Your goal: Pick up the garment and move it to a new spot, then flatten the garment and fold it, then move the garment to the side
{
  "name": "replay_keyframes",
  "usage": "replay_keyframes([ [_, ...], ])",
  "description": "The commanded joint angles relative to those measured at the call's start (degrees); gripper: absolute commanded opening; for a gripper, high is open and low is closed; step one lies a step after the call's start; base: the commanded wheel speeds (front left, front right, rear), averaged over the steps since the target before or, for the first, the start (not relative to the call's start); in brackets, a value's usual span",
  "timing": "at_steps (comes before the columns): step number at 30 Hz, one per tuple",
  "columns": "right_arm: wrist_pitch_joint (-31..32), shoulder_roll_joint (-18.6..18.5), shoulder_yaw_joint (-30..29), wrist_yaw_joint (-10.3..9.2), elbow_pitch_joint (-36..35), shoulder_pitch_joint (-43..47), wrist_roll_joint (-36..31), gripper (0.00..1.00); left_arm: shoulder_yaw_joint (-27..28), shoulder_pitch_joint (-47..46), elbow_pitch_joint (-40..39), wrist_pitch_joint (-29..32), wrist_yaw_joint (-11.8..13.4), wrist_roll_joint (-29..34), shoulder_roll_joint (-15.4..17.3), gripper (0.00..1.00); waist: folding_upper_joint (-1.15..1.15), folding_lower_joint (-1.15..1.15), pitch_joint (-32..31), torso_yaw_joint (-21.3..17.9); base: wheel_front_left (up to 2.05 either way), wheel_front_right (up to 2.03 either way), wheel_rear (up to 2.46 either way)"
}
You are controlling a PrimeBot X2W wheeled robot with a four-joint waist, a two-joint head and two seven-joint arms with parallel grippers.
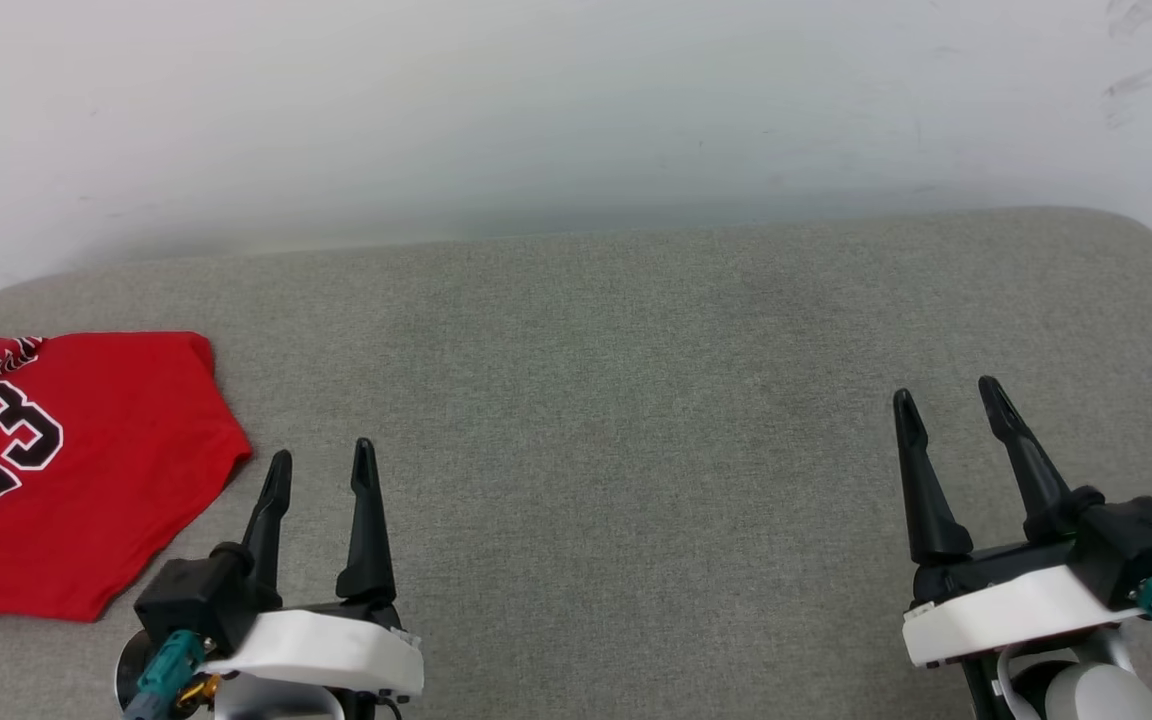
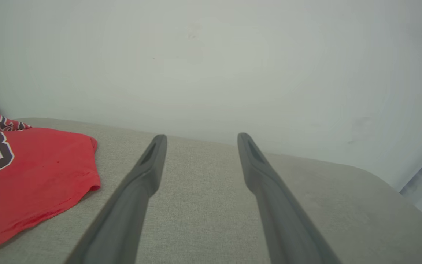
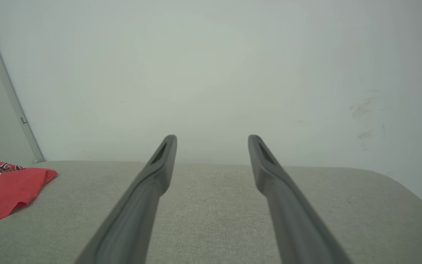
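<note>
On the head camera I see the garment [image 1: 66,470], a red jersey numbered 23, lying at the left end of the grey cushion [image 1: 636,330]. My left gripper [image 1: 321,460] and right gripper [image 1: 946,395] hover over the cushion's near edge, both jaws wide and empty. The left wrist camera crops the number to a 3, and the right wrist camera adds a pale strip [image 3: 9,91] up the wall [image 3: 211,73] behind the cushion's left end.

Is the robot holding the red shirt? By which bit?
Nothing is held. The left gripper and right gripper are open; the red jersey lies apart on the cushion.
</note>
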Motion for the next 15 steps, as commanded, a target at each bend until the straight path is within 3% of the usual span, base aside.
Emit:
replay_keyframes([
  [1,-0.56,0.04,0.08,0.10,-0.17,0.24,-2.04,1.00,-0.77,-0.01,-0.33,-0.66,0.44,1.70,0.69,1.00,0.00,-0.01,-0.02,-0.07,0.00,0.00,0.00],
  [15,-2.24,0.06,-0.42,0.06,2.78,0.85,-5.39,1.00,-4.43,0.30,0.59,-2.38,0.48,7.53,2.20,1.00,0.00,-0.01,-0.06,-0.77,0.00,0.00,0.00],
])
